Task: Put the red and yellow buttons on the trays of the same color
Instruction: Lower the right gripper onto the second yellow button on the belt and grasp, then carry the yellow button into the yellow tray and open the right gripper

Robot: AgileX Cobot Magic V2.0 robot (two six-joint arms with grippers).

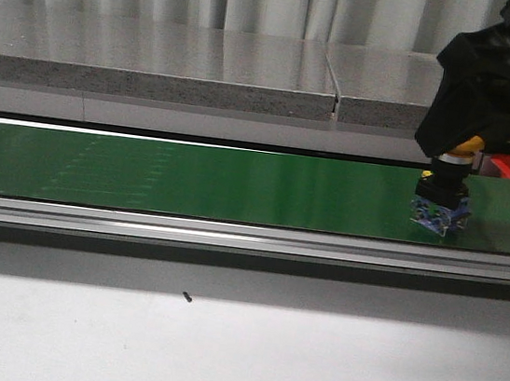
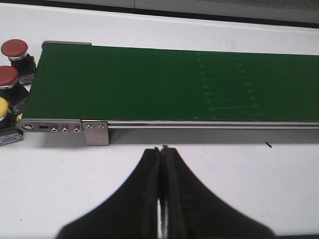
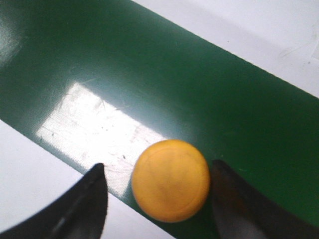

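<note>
Here the yellow button (image 3: 170, 180) sits between the right gripper's (image 3: 159, 199) parted fingers, untouched.

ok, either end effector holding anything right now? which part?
Nothing held. Right end effector is open, fingers on either side of the yellow button's cap with gaps showing. Left end effector is shut on nothing.

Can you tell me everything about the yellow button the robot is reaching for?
The yellow button has a round, smooth, matte orange-yellow cap, slightly domed. In the front view it stands upright on the green belt, with a silvery collar, a black body and a bluish base under the cap. The right gripper is open around it, one finger on each side, gaps showing, so nothing grips it yet.
</note>
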